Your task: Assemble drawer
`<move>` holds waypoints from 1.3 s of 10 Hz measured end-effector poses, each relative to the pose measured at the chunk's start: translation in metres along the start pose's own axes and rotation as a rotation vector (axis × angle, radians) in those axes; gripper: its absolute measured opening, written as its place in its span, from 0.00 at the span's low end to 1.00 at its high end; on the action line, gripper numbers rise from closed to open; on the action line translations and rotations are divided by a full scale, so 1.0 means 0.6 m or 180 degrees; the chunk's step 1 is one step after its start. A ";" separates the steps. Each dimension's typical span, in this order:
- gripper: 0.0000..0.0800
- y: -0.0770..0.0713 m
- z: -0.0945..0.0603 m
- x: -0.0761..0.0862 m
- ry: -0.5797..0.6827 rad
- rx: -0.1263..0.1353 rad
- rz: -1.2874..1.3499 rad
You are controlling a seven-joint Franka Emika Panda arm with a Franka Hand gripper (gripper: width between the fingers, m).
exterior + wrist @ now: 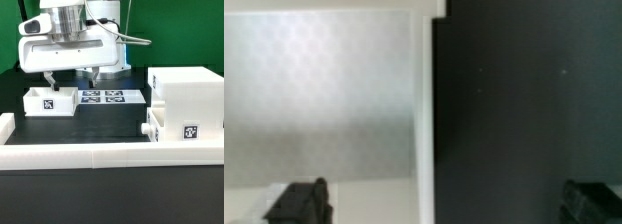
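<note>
One boxy white plastic casing [186, 92]; two shallow white trays: one tray [153, 128] protruding from it, one tray [50, 101] apart under spread, empty jaws.

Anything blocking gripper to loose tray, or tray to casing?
Nothing visible between the open gripper and the tray just below it. Between tray and casing only the marker board lies flat; a lifted tray should pass over it.
</note>
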State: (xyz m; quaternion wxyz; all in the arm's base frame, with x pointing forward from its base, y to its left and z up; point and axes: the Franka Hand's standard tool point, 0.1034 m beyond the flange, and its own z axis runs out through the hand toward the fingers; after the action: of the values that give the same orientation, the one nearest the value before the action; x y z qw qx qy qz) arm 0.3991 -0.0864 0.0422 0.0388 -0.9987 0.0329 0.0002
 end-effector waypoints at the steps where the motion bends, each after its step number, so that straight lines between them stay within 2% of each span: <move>1: 0.81 -0.002 0.012 -0.008 0.0004 -0.0016 -0.0041; 3: 0.81 0.009 0.040 -0.023 -0.0018 -0.0029 -0.0117; 5: 0.81 0.005 0.053 -0.027 0.0020 -0.0044 -0.0157; 10: 0.81 0.008 0.060 -0.030 0.0109 -0.0084 -0.0185; 11: 0.65 0.008 0.060 -0.030 0.0109 -0.0084 -0.0188; 12: 0.36 0.008 0.060 -0.030 0.0109 -0.0084 -0.0192; 13: 0.36 0.008 0.060 -0.030 0.0109 -0.0084 -0.0196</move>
State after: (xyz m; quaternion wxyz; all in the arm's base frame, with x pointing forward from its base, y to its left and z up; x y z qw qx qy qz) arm 0.3811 -0.0869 0.0060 0.0250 -0.9995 0.0028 -0.0177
